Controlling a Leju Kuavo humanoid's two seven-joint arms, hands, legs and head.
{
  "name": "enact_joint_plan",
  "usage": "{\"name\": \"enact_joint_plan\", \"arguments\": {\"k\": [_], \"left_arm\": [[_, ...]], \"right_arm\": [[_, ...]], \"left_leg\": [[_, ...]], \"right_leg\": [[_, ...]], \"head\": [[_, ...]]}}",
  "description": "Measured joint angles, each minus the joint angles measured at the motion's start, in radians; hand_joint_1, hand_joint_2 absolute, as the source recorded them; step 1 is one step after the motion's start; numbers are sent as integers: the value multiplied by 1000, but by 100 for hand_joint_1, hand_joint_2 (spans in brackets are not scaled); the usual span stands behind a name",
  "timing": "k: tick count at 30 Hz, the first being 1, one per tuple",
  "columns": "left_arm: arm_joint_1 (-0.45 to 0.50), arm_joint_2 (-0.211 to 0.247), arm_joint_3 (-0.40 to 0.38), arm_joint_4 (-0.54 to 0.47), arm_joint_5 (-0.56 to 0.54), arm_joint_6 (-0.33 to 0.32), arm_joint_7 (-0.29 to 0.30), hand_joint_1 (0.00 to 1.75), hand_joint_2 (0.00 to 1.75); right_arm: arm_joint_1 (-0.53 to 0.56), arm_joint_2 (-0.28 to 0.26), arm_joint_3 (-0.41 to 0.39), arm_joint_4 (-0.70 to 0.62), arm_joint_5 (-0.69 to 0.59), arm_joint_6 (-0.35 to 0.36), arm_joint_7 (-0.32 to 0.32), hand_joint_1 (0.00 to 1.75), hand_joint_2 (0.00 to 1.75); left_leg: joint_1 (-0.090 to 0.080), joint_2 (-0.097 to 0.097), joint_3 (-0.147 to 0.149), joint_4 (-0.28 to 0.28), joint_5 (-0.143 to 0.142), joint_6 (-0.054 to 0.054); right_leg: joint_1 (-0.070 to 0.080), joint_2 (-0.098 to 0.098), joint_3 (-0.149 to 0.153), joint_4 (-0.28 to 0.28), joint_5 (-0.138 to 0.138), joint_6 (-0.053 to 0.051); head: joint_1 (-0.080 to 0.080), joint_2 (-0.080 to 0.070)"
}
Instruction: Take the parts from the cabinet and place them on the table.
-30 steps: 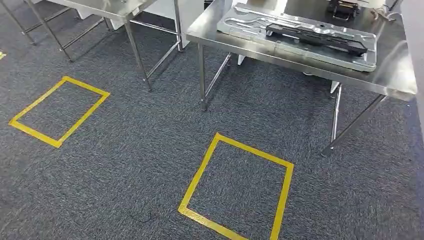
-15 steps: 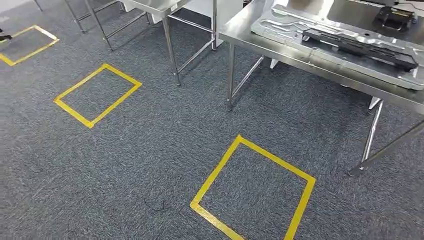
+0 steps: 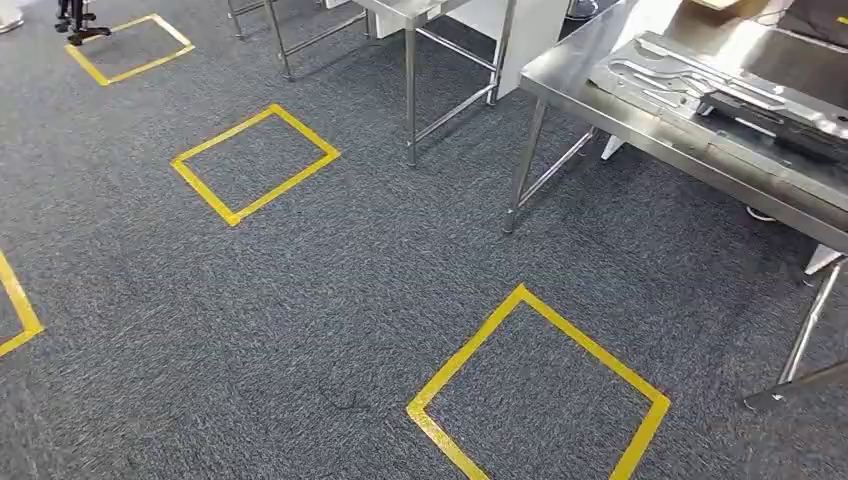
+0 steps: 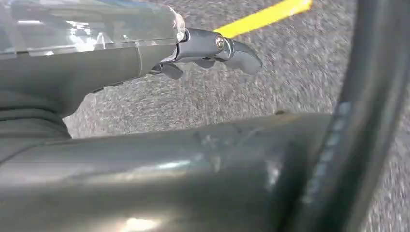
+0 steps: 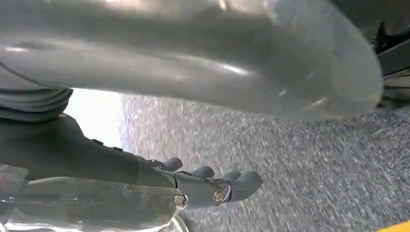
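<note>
Both arms hang over the grey carpet (image 3: pixel 300 330). The left hand (image 4: pixel 212 50) holds nothing, its fingers stretched out and a little apart; the right hand (image 5: pixel 212 186) is the same, empty with fingers extended. Near ahead lies a yellow tape square (image 3: pixel 537 390). Further right, on the steel table (image 3: pixel 640 125), rests a flat metal panel (image 3: pixel 700 85) with a black part (image 3: pixel 770 115) on it. I cannot tell where the cabinet is.

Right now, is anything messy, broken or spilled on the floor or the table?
Nothing stands out. The grey carpet shows only neat yellow tape squares, with no spill. On the steel table a flat metal panel lies with a dark part on it, both resting flat.
</note>
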Motion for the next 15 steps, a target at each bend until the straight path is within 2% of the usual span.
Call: {"name": "enact_joint_plan", "arguments": {"k": [1,2,3,4,5,6,7,8,9,10,11,12,13,14,15], "left_arm": [[0,0,2,0,3,3,1,0,0],[0,0,5,0,4,5,3,0,0],[-2,0,8,0,5,6,5,0,0],[-2,1,9,0,7,8,7,0,0],[0,1,11,0,9,10,9,0,0],[3,2,14,0,9,14,10,0,0],[6,3,14,0,9,20,11,0,0],[6,6,15,0,10,24,13,0,0],[6,4,15,1,10,26,15,0,0],[4,5,15,1,12,27,16,0,0],[1,6,15,1,12,27,16,0,0],[1,6,15,1,13,28,16,0,0],[2,7,16,1,14,27,16,0,0],[5,8,16,1,14,27,16,0,0],[6,8,16,1,15,27,16,0,0]], "right_arm": [[0,0,0,0,3,0,0,0,0],[4,0,0,0,5,1,0,0,0],[6,-4,0,0,8,4,0,0,0],[4,-3,0,1,11,5,0,0,0],[1,-3,0,1,12,6,0,0,0],[-1,-3,0,1,14,10,2,0,0],[-4,-3,0,1,16,12,5,0,0],[-5,-1,0,1,19,13,6,0,0],[-1,-2,0,1,22,13,8,0,0],[3,-2,0,1,24,13,8,0,0],[5,-2,0,1,25,14,9,0,0],[6,-3,0,2,25,15,9,0,0],[6,-3,0,2,25,16,9,0,0],[6,-3,0,2,25,16,9,0,0],[5,-3,0,2,25,17,9,0,0]], "left_leg": [[0,-15,1,4,-2,-2],[1,-28,-1,8,-4,-6],[-5,-35,-8,16,-7,-12],[0,-50,-14,17,-5,-17],[4,-56,-16,14,-4,-24],[5,-68,-16,11,-1,-32],[4,-80,-20,10,0,-39],[5,-55,-19,21,-7,-40],[1,2,-33,54,-31,-46],[4,34,-67,122,-72,-52],[6,49,-108,204,-112,-57],[9,54,-145,279,-140,-61],[11,58,-165,319,-145,-65],[13,61,-159,308,-127,-67],[14,65,-130,253,-92,-67]], "right_leg": [[0,11,38,-89,53,-4],[-1,51,72,-172,90,-10],[-3,92,78,-194,73,-13],[-1,80,77,-195,76,-12],[4,71,78,-196,76,-15],[6,62,80,-197,76,-21],[-1,48,84,-206,80,-28],[-5,29,90,-213,85,-34],[-4,24,93,-217,85,-40],[0,4,94,-217,83,-48],[2,-10,95,-217,82,-49],[3,-26,94,-217,80,-49],[3,-40,94,-217,79,-49],[3,-52,95,-217,77,-48],[3,-64,98,-217,75,-46]], "head": [[0,0],[0,0],[0,0],[0,0],[0,0],[0,0],[0,0],[0,0],[-1,0],[0,0],[0,0],[0,0],[0,0],[0,0],[0,0]]}}
